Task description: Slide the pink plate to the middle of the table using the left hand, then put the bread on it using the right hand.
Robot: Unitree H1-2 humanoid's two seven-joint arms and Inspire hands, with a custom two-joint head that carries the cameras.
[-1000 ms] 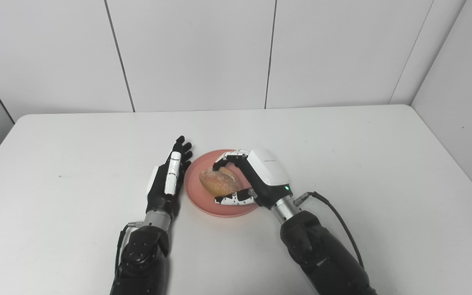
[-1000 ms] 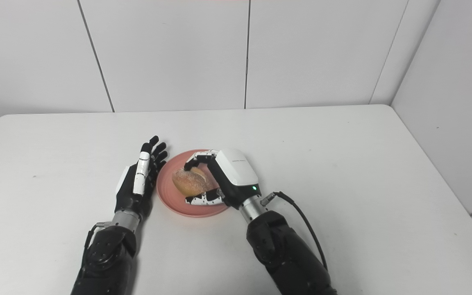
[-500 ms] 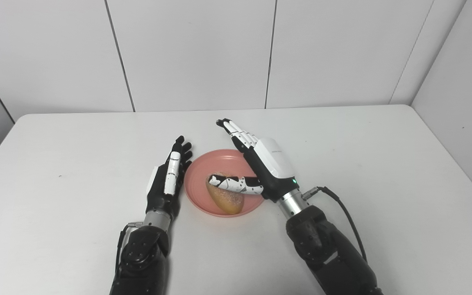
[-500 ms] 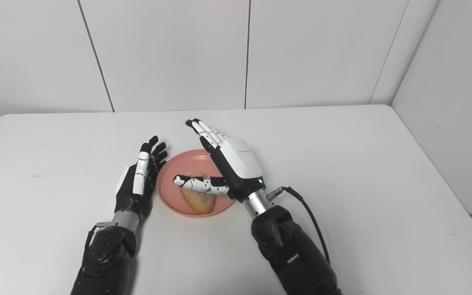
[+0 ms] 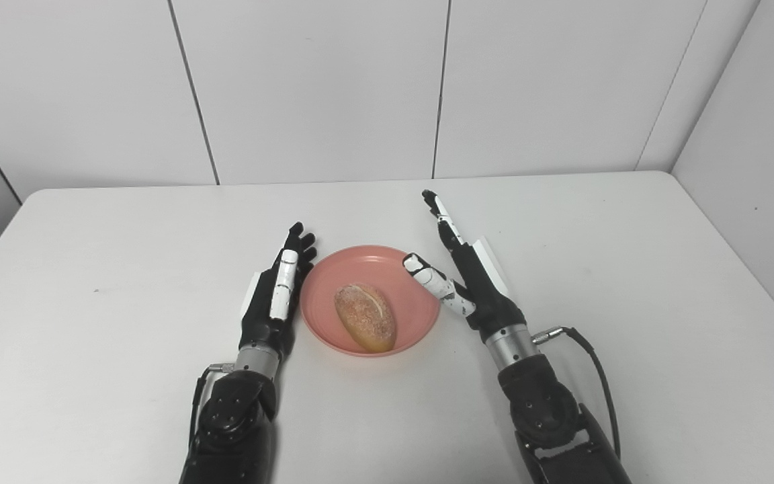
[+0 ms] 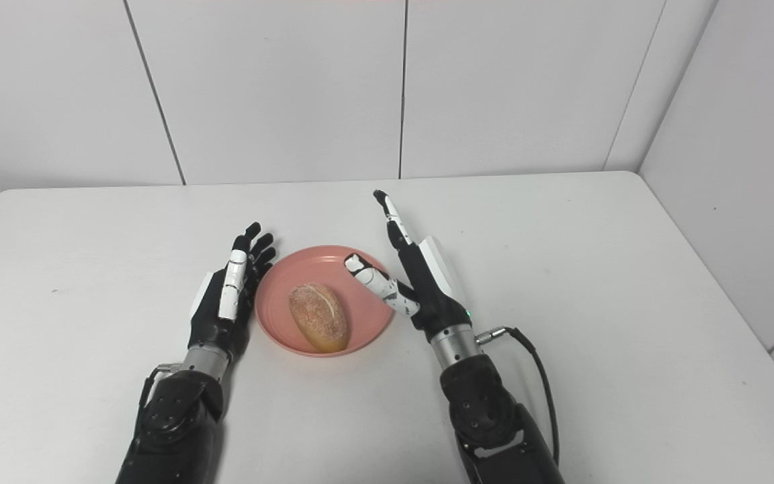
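Bread (image 5: pixel 365 325) lies on pink plate (image 5: pixel 333 267), between both empty, spread hands

both forearms cut off at bottom edge

White table (image 5: pixel 629 269) against white panelled walls (image 5: pixel 320 87).

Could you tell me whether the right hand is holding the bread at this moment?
No, the right hand is open beside the pink plate, where the bread lies free.
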